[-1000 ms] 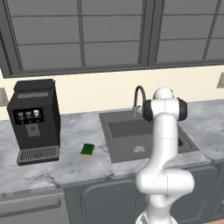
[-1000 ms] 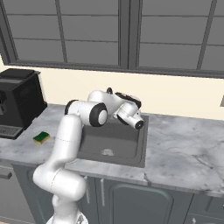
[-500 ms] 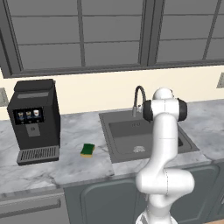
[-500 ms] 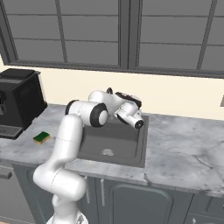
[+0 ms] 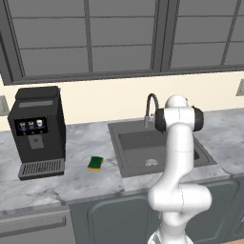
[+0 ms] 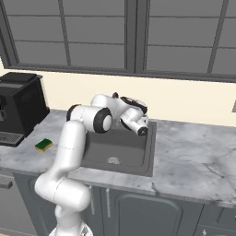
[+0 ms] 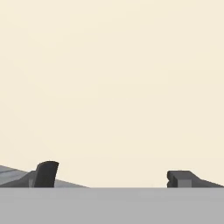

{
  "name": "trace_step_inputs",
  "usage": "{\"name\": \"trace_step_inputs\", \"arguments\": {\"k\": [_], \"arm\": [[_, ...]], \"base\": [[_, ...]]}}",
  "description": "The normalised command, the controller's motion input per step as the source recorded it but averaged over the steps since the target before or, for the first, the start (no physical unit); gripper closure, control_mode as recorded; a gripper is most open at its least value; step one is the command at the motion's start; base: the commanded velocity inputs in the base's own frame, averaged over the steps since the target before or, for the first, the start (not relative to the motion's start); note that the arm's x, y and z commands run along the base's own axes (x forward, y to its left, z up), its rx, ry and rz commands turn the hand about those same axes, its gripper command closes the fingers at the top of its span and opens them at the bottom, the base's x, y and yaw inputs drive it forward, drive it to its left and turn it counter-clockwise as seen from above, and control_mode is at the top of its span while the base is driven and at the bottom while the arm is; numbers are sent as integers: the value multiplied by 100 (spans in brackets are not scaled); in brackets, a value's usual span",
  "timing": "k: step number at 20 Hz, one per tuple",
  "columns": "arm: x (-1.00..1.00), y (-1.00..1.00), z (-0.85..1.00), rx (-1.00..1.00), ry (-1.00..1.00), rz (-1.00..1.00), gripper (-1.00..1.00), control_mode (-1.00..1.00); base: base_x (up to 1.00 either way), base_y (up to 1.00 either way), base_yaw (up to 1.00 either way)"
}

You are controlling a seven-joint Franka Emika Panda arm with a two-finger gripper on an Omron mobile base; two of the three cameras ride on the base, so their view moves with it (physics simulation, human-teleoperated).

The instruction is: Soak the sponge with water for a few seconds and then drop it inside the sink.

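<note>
Grey marble table point(image 5: 90, 183) runs under the windows, with the sink point(image 5: 136, 164) set into it and a coffee machine point(image 5: 38, 131) at the left end. Your sponge point(image 5: 95, 163) lies flat on the table between the machine and the sink, just left of the basin's rim, its long axis running roughly front to back. Your fingers point(image 7: 113, 177) stand spread wide, grasping nothing, up over the sink by the faucet point(image 5: 151, 107) and facing the cream wall. So the sponge is well off to the left of them and lower; you'll likely need to swing left and down. No water shows running.
</note>
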Motion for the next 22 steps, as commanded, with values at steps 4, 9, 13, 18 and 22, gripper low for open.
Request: {"name": "trace_step_inputs", "arguments": {"k": [4,9,13,18,22], "arm": [[8,-42,0,0,0,0,-100,-100],[9,-45,-1,0,0,0,-100,-100],[10,-49,-11,0,0,0,-100,-100],[13,-55,-15,0,0,0,-100,-100],[18,-60,-12,0,0,0,-100,-100]], "base": [[0,0,0],[0,0,0],[0,0,0],[0,0,0],[0,0,0]]}}
